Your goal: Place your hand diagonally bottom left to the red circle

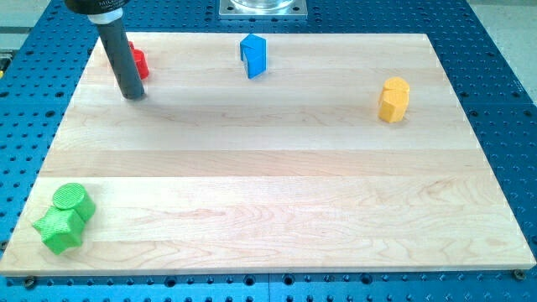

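Note:
The red circle point(138, 62) sits near the top left corner of the wooden board point(268, 168), partly hidden behind my dark rod. My tip point(133, 95) rests on the board just below the red block, slightly to its left, close to it. Whether the rod touches the block cannot be told.
A blue block point(253, 54) stands at the top centre. A yellow block point(393, 99) stands at the right. A green circle point(72, 200) and a green star-like block point(59, 231) sit together at the bottom left corner. A blue perforated table surrounds the board.

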You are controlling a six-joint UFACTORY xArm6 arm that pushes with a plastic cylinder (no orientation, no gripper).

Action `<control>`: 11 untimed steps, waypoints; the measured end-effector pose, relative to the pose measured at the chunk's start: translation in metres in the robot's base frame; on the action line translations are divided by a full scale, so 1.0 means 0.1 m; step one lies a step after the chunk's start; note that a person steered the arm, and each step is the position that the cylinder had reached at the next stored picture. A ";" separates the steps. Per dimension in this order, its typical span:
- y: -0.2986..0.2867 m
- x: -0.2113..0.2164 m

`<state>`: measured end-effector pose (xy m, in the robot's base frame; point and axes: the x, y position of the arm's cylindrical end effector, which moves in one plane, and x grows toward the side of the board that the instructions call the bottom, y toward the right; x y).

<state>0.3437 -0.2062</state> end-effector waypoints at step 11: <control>0.74 0.20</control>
<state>0.3637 -0.1324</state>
